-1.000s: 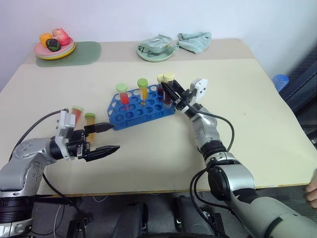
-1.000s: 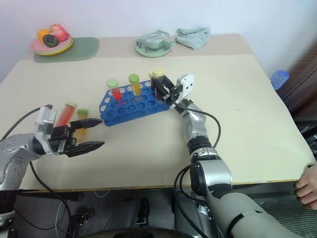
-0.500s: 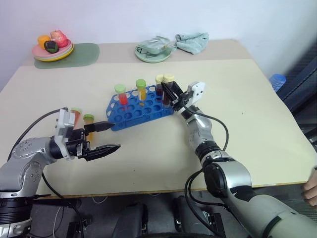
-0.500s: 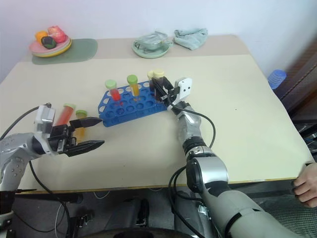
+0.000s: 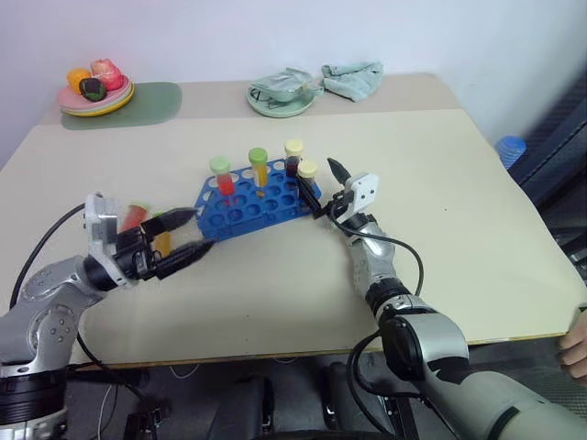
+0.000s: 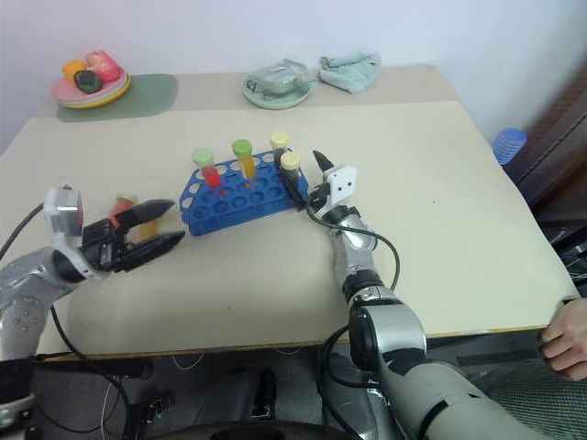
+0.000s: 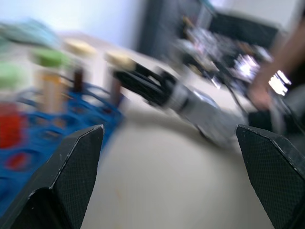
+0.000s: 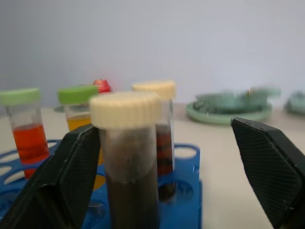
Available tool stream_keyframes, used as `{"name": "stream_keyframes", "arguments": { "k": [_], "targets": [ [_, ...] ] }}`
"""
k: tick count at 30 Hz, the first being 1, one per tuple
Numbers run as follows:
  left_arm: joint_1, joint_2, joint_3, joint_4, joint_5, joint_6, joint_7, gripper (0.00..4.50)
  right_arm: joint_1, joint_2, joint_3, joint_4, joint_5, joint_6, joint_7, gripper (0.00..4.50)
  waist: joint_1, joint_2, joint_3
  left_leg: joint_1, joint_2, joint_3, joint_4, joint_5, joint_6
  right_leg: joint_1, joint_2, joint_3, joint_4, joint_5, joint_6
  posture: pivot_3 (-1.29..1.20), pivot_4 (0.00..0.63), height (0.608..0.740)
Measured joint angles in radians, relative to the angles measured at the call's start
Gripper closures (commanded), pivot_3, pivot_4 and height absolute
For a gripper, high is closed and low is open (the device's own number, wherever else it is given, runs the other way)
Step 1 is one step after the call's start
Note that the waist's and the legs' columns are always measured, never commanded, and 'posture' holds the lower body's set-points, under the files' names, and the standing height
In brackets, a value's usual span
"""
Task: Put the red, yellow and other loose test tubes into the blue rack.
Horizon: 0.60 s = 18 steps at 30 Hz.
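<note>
The right gripper (image 5: 326, 183) stands with its fingers spread wide at the right end of the blue rack (image 5: 257, 199), and the dark brown tube with the pale yellow cap (image 5: 307, 174) sits upright in a hole there, between the fingers but gripped by neither; in the right wrist view one finger lies close beside its glass, whether touching I cannot tell. That step looks like a release just made. Four capped tubes stand in the rack with long axes vertical and caps up: the red one (image 5: 223, 177) toward the left, the orange-yellow one (image 5: 260, 167) next to it, a second dark one (image 5: 293, 156) at the far right corner. To the left of the rack, two loose tubes (image 5: 147, 220) lie behind the left gripper (image 5: 188, 234), whose fingers are parted and empty; how those tubes lie is hard to read. The next move likely calls for the right hand to back away without knocking the seated tube, and for the left gripper to line up along a loose tube before closing.
</note>
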Motion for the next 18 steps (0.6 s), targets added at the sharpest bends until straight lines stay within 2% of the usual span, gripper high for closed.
{"name": "stream_keyframes", "arguments": {
  "k": [4, 7, 9, 13, 16, 18],
  "targets": [
    [0.053, -0.019, 0.019, -0.114, 0.098, 0.058, 0.291, 0.00, 0.102, -0.099, 0.044, -0.257, 0.032, 0.114, 0.104, 0.03, 0.010, 0.000, 0.000, 0.000, 0.000, 0.000, 0.000, -0.001, 0.001, 0.000, 0.000, 0.000, -0.001, 0.000, 0.000, 0.00, 0.150, 0.740],
    [0.067, -0.006, 0.039, -0.199, 0.102, 0.156, 0.435, 0.00, 0.269, -0.258, 0.097, -0.630, 0.101, 0.378, 0.218, 0.03, 0.033, 0.000, 0.000, -0.001, 0.000, 0.000, 0.000, -0.003, 0.005, 0.000, 0.000, 0.000, -0.002, 0.000, 0.000, 0.00, 0.150, 0.740],
    [0.051, 0.005, 0.058, -0.242, 0.086, 0.284, 0.564, 0.00, 0.371, -0.386, 0.115, -0.862, 0.158, 0.586, 0.269, 0.03, 0.047, 0.000, 0.000, -0.001, 0.000, 0.000, 0.000, -0.005, 0.009, 0.001, -0.001, 0.000, -0.004, 0.000, 0.000, 0.00, 0.150, 0.740],
    [-0.103, 0.016, 0.087, -0.254, -0.014, 0.617, 0.803, 0.00, 0.464, -0.600, 0.122, -1.175, 0.274, 0.880, 0.373, 0.03, 0.056, -0.001, 0.000, -0.001, 0.000, -0.001, 0.001, -0.005, 0.009, 0.001, 0.000, 0.000, -0.003, 0.000, 0.000, 0.00, 0.150, 0.740],
    [-0.275, 0.074, 0.074, -0.225, -0.077, 0.862, 0.852, 0.00, 0.472, -0.717, 0.110, -1.303, 0.351, 1.012, 0.450, 0.03, 0.056, -0.003, 0.001, -0.001, 0.000, -0.001, 0.001, -0.005, 0.009, 0.002, 0.000, 0.000, -0.004, 0.000, 0.000, 0.00, 0.150, 0.740],
    [-0.384, 0.062, 0.074, -0.184, -0.080, 0.979, 0.891, 0.00, 0.459, -0.756, 0.108, -1.348, 0.393, 1.072, 0.491, 0.03, 0.054, -0.003, 0.001, -0.001, 0.000, -0.001, 0.001, -0.005, 0.009, 0.002, 0.001, 0.000, -0.004, 0.000, 0.000, 0.00, 0.150, 0.740]
  ]
}}
